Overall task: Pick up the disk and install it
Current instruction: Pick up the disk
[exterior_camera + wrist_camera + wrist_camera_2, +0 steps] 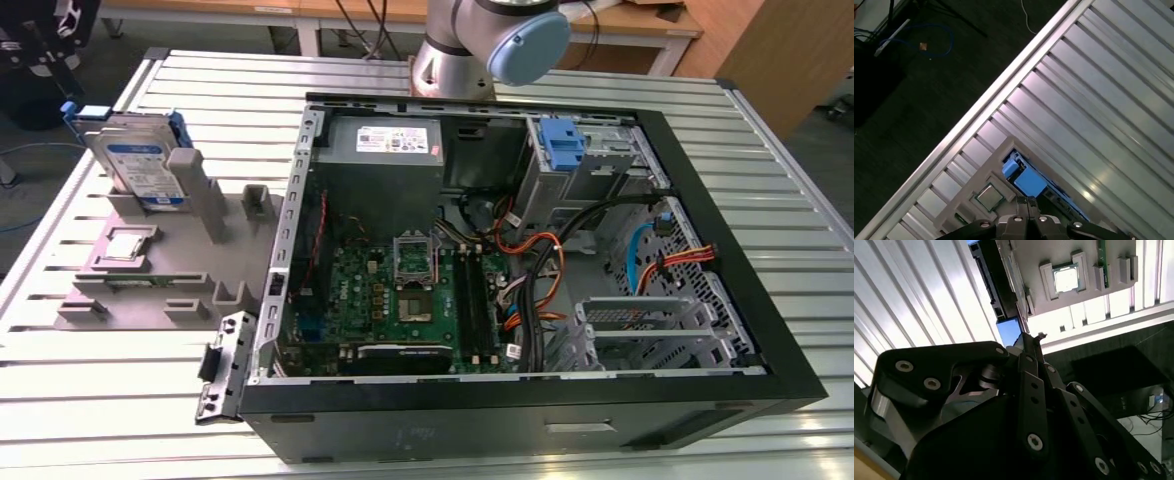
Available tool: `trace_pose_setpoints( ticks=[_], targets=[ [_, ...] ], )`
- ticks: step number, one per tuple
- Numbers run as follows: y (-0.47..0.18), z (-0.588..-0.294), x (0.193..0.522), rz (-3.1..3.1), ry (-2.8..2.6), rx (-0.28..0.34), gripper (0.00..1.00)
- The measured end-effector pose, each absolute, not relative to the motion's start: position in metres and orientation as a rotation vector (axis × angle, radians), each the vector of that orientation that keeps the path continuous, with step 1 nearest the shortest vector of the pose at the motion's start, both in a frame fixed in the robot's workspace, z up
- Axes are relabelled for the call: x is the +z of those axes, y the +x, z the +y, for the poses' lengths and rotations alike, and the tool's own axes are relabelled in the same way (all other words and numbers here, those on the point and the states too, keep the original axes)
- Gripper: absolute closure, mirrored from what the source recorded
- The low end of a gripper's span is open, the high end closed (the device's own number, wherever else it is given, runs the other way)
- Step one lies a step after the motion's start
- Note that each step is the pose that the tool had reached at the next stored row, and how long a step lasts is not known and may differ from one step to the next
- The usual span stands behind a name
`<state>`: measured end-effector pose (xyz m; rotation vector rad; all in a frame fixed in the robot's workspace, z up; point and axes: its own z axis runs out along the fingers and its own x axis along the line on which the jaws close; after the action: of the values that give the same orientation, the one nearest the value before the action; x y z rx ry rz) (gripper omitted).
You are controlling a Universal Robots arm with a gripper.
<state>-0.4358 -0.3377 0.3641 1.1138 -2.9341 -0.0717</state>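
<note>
Disk (139, 168): stands on edge in a slot at the far end of the grey fixture (147, 290). Label faces the camera and blue rails run along its sides. The fixture lies on the slatted metal surface (120, 400), at the exterior view's left of the open case (534, 425). The disk is not in the case.

Chip (124, 246): lies flat in a square pocket of the fixture, near the disk and apart from it.

Arm (487, 40): base and one grey-blue joint show behind the case in the exterior view.

Jaws: in both wrist views the tips look drawn together, narrow, with nothing between them. They hang over the fixture end that carries the disk.

First wrist view: the disk (1030, 183) shows edge-on just past the tips, with its blue rail uppermost. The chip (988, 196) sits beside it and the surface (1104, 100) lies beyond. I cannot tell whether the tips touch the disk.

Second wrist view: the disk (996, 277) shows as a dark edge with a blue patch near the tips. The chip (1066, 279) sits in its pocket.

Case: the side is off. Inside are the board (387, 290), a grey power supply (380, 140) and a bay with a blue clip (565, 145).
</note>
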Motion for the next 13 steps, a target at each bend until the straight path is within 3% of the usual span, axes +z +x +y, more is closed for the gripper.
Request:
trace_pose_setpoints(
  ticks=[13],
  targets=[
    [-0.4358,-0.3377,0.3631,-2.777,1.45,-0.071,0.9]
  ],
)
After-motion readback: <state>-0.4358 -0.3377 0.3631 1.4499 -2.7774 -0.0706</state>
